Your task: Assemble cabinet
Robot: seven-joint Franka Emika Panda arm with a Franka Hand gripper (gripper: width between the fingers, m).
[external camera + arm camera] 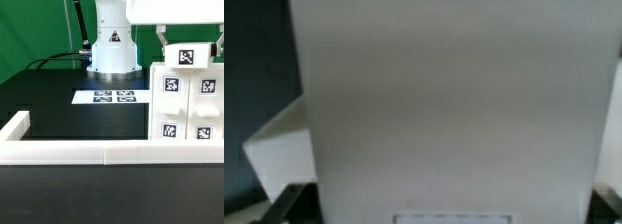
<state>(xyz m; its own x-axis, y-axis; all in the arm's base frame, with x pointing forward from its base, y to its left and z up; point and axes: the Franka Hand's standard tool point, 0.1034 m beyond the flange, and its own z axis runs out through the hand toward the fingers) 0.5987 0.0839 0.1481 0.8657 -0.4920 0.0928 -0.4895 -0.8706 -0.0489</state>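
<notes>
Marker board [113,97] at your 9 o'clock from cabinet [186,105] | rail [80,152] fronts counter [55,105] | cabinet upright, long axis vertical, tags facing you | jaws: holding a white block

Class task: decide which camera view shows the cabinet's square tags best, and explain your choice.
The exterior view is best: the cabinet stands at that view's right with several black-and-white tags facing the camera. The wrist view shows only a close, blurred, plain white surface filling the picture, presumably the block held in the jaws, with no tags readable.
</notes>
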